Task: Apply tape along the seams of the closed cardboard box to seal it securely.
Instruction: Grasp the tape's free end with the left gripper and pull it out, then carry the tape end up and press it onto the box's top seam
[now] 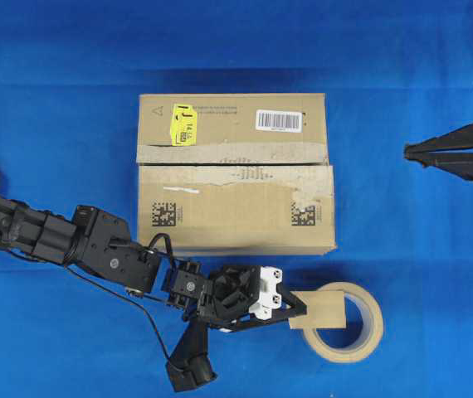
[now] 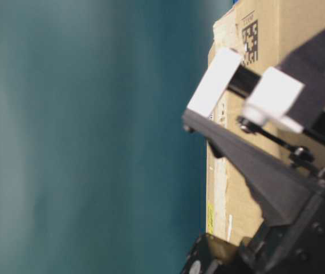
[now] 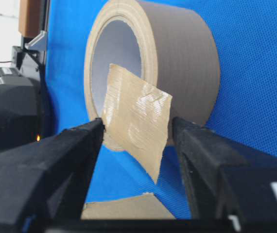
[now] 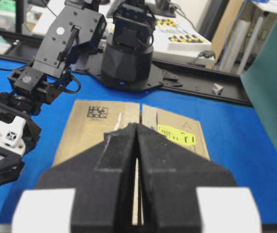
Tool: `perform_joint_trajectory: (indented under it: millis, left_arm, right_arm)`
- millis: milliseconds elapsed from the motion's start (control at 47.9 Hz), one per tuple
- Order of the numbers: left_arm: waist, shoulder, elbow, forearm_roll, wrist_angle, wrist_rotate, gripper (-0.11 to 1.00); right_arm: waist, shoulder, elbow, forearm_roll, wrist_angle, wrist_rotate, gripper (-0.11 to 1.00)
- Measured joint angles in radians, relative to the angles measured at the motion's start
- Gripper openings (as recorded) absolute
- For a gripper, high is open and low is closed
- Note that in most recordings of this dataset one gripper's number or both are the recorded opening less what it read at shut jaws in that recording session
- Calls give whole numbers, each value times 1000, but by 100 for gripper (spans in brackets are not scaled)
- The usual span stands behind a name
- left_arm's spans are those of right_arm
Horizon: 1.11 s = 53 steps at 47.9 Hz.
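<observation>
The cardboard box (image 1: 236, 220) lies closed in the middle of the blue cloth, its seam (image 1: 236, 163) edged with ragged old tape. In front of it, my left gripper (image 1: 301, 305) reaches to the tape roll (image 1: 369, 332). A short tan piece of tape (image 3: 136, 124) stands in front of the roll, between the open fingers of the left gripper (image 3: 137, 127). The left fingertip (image 3: 95, 128) touches its edge and the right one stands just off it. My right gripper (image 1: 411, 153) hovers shut and empty at the right, level with the seam (image 4: 141, 111).
The left arm (image 1: 46, 236) stretches in from the left edge along the box's front side. A tan scrap (image 3: 129, 208) lies on the cloth under the left gripper. The table-level view is mostly filled by a blurred teal backdrop, with a gripper in front of the box (image 2: 231, 188).
</observation>
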Motion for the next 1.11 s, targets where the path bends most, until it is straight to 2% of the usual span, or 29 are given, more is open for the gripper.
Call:
perform_joint_trajectory:
  millis: [334, 605, 876, 981, 1106]
  left_arm:
    - [-2, 28, -37, 0, 86, -12, 2]
    - [-2, 18, -31, 0, 107, -17, 2]
    - [-2, -78, -2, 0, 176, 5, 2]
    - [6, -127, 14, 0, 210, 37, 2]
    - [25, -202, 48, 0, 221, 114, 2]
  right_arm:
    - [2, 8, -2, -2, 0, 0, 0]
    - [3, 9, 0, -2, 0, 0, 0]
    - [6, 9, 0, 0, 0, 0, 0]
    - [9, 9, -2, -2, 2, 0, 0]
    - [11, 9, -2, -2, 5, 2, 0]
